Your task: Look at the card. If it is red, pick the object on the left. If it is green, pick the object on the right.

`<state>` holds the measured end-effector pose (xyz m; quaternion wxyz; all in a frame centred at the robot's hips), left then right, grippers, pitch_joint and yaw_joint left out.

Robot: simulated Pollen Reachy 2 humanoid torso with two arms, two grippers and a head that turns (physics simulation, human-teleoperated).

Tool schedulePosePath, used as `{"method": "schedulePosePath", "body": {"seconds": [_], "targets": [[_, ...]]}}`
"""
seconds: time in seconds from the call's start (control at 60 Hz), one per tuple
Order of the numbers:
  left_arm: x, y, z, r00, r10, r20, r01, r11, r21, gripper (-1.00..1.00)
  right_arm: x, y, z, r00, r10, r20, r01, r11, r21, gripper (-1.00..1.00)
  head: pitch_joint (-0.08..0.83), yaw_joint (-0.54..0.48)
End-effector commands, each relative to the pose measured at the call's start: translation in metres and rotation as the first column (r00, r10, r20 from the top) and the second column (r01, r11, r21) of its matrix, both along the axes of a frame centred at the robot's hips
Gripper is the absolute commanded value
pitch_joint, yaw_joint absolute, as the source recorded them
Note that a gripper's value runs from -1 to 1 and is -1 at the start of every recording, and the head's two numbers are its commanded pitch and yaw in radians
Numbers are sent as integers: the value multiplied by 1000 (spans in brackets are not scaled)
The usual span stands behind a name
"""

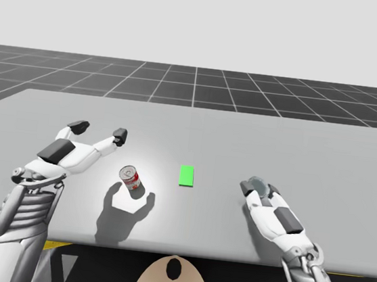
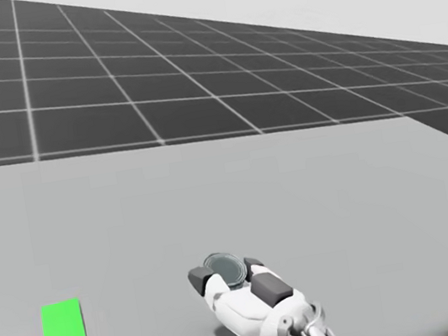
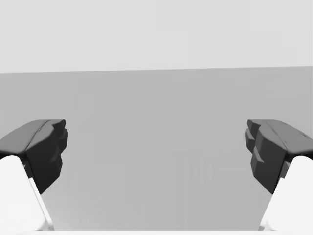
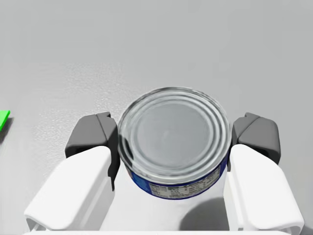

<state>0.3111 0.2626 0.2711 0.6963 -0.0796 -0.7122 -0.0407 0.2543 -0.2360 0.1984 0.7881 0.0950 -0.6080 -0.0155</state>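
In the high view the green card [image 1: 186, 175] lay mid-table, my left gripper [image 1: 99, 130] spread wide near the red can [image 1: 130, 178], the flat blue-labelled can [image 1: 260, 185] at the right within my right gripper [image 1: 258, 188]. The right wrist view showed both pads pinching its round wall; held so narrowly, it might slip out on lifting.

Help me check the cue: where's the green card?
High view: green card lies mid-table, between the red can on its left and my right gripper shut on the blue can.
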Motion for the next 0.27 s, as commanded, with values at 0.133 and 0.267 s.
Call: {"method": "schedulePosePath", "body": {"seconds": [0.133, 0.267], "targets": [[1, 0, 0, 1000, 12, 1, -12, 1000, 2, -1000, 2, -2, 102, 966, 26, 259, -34, 999, 24, 1000, 394, -450], [2, 0, -1, 1000, 24, 5, -24, 1000, 19, -1000, -9, 0, 156, 909, 39, 414, -33, 999, -21, 1000, 397, -455]]}}
